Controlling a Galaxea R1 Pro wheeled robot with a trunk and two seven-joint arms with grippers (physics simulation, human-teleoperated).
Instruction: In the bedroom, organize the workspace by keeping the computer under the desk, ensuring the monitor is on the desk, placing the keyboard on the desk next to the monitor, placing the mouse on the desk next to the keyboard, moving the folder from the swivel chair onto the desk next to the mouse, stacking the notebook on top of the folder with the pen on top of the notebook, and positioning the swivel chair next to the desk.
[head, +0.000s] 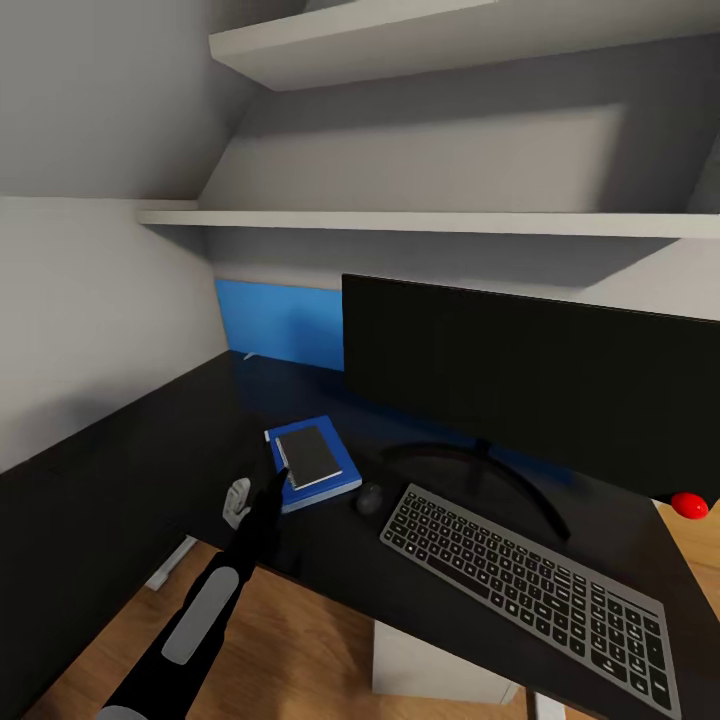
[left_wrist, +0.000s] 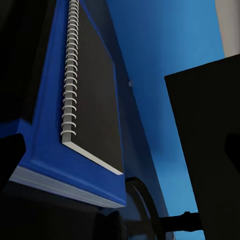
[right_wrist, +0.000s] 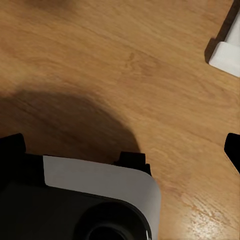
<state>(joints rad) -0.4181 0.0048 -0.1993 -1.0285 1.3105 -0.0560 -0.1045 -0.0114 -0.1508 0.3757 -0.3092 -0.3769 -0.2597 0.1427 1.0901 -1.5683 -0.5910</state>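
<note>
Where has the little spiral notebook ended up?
In the head view the notebook lies flat on top of the blue folder on the black desk, left of the mouse and in front of the monitor.

Black bench (head: 120, 480) runs along the grey wall and turns at the corner, top dark and glossy. Directly on it: monitor (head: 530, 385) on its curved black stand, screen black, red dot at lower corner; keyboard (head: 535, 580) in front of the stand, silver-grey with dark keys, angled; mouse (head: 371, 497) just beside the keyboard's end, between it and the folder (head: 340, 480); blue folder flat near the bench front edge, close to the mouse. Notebook (head: 309, 455) lies on the folder, not on the bench itself, spiral along one long edge. Wooden floor (head: 300, 640) below the bench front.
</note>
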